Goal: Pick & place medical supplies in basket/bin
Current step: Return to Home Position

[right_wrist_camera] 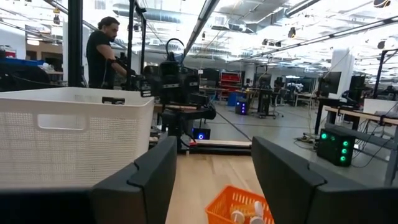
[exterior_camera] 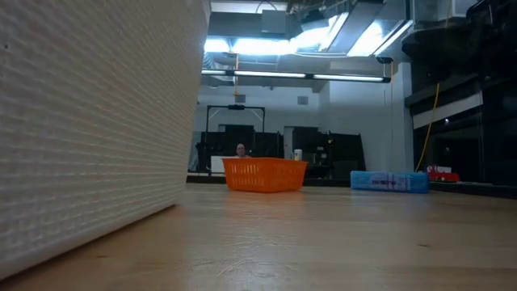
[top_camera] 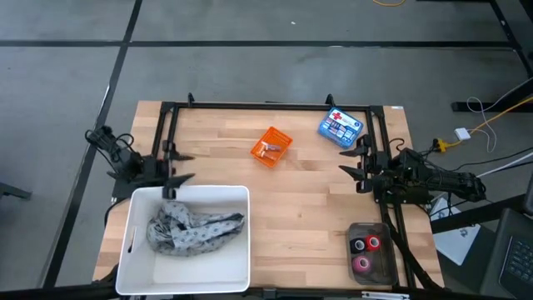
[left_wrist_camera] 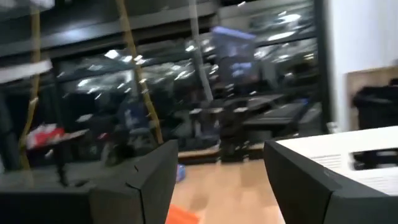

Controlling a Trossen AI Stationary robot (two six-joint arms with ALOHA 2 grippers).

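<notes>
White tub [exterior_camera: 81, 121] is looming closest in the low view, with the orange basket [exterior_camera: 264, 175] sitting far across the table [exterior_camera: 323, 242] near a blue box [exterior_camera: 388, 181]. From above, the grey cloth [top_camera: 193, 229] is lying in the tub, red and pink rolls [top_camera: 361, 264] are resting in a dark bin [top_camera: 371, 226], and the left gripper [top_camera: 184, 167] and right gripper [top_camera: 350, 162] are hovering at opposite table edges. Both wrist views are showing fingers spread apart, gripping nothing.

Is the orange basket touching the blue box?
Apart. The high view shows bare wooden table between the orange basket and the blue box.
</notes>
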